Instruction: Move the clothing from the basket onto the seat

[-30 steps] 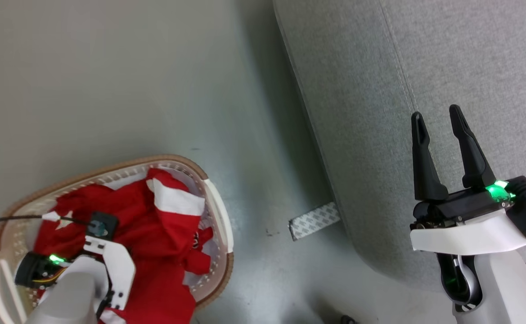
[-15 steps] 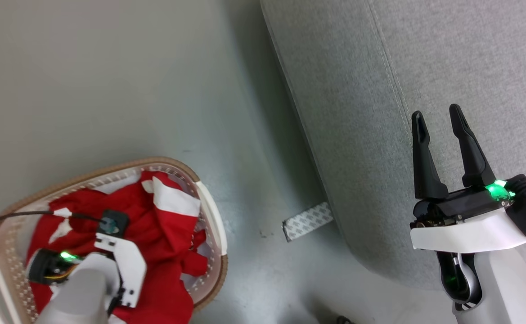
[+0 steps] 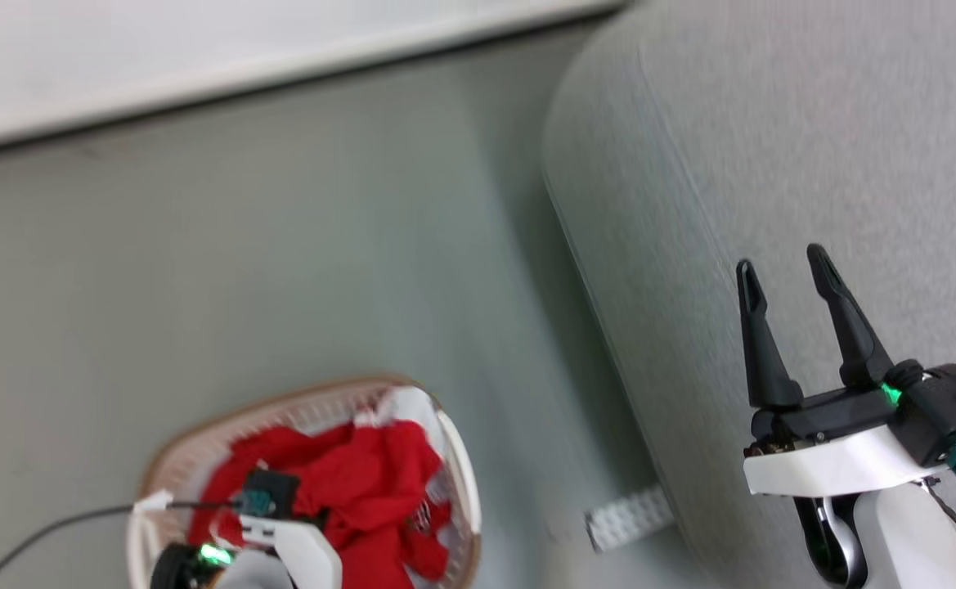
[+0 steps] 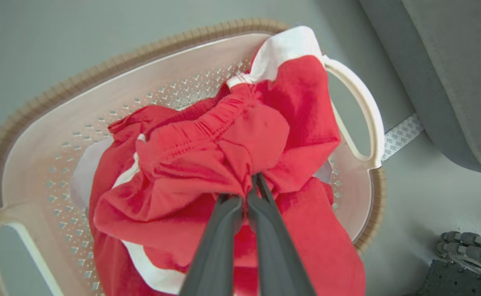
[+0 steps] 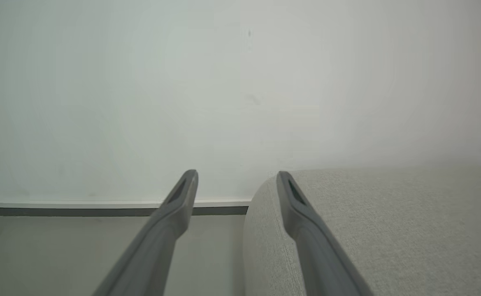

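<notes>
Down in the basket [image 4: 100, 94], the left gripper [image 4: 252, 181] is clamped shut on the red clothing [image 4: 224, 144], none of which lies on the seat [image 3: 813, 123] yet, while the right gripper [image 3: 782, 263] hangs open.

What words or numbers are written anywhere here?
None can be read.
Bright red soft fabric clothing: a small print shows, too blurred to read.
Cream-white perforated plastic basket: no label shows.
Pale patterned flat strip: tiny repeated marks, too small to read.
</notes>
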You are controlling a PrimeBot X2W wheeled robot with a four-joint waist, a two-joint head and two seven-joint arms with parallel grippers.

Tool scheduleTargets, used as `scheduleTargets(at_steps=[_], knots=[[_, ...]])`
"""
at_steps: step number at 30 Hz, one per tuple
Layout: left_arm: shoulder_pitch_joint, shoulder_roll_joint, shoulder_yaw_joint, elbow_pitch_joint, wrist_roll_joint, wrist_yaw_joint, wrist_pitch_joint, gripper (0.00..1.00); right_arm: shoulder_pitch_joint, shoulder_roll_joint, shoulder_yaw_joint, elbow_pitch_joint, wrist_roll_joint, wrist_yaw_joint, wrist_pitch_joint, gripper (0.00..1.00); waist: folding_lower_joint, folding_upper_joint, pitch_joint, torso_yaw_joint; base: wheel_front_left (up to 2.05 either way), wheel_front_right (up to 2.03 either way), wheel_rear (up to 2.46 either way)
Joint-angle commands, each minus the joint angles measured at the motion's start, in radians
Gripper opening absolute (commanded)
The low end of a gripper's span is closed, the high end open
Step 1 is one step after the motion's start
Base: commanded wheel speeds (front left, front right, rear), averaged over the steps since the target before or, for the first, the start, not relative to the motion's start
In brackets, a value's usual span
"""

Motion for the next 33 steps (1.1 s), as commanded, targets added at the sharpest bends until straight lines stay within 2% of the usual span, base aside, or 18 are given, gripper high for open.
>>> scheduleTargets(at_steps=[1,10,17,26,29,33], knots=[[0.038,-0.011,0.005,-0.009,-0.026,-0.006,-0.028,0.0,0.032,-0.003,-0.006,0.008,-0.016,-0.002,0.0,1.0,0.0001,0.0,-0.159,0.092,0.0,0.0,0.0],[0.114,-0.025,-0.03,-0.128,-0.086,-0.016,-0.067,0.0,0.115,-0.024,-0.019,0.03,-0.028,-0.002,0.0,1.0,0.0001,0.0,-0.307,0.199,0.0,0.0,0.0],[0.156,-0.026,-0.064,-0.368,-0.168,-0.016,-0.067,0.0,0.152,-0.033,-0.013,0.034,-0.027,-0.002,0.0,1.0,0.0001,0.0,-0.363,0.269,0.0,0.0,0.0],[0.219,-0.012,-0.028,-0.698,-0.177,-0.01,-0.067,0.0,0.171,-0.036,0.002,0.038,-0.025,-0.002,0.0,1.0,0.0001,0.0,-0.42,0.304,0.0,0.0,0.0],[0.225,-0.014,-0.003,-0.783,-0.195,0.0,-0.067,0.0,0.183,-0.024,0.004,0.036,0.041,-0.002,0.0,1.0,0.0001,0.0,-0.43,0.308,0.0,0.0,0.0],[0.202,-0.012,0.017,-0.875,-0.206,0.016,-0.059,0.0,0.184,-0.019,0.024,0.027,0.075,-0.002,0.0,1.0,0.0001,0.0,-0.442,0.311,0.0,0.0,0.0]])
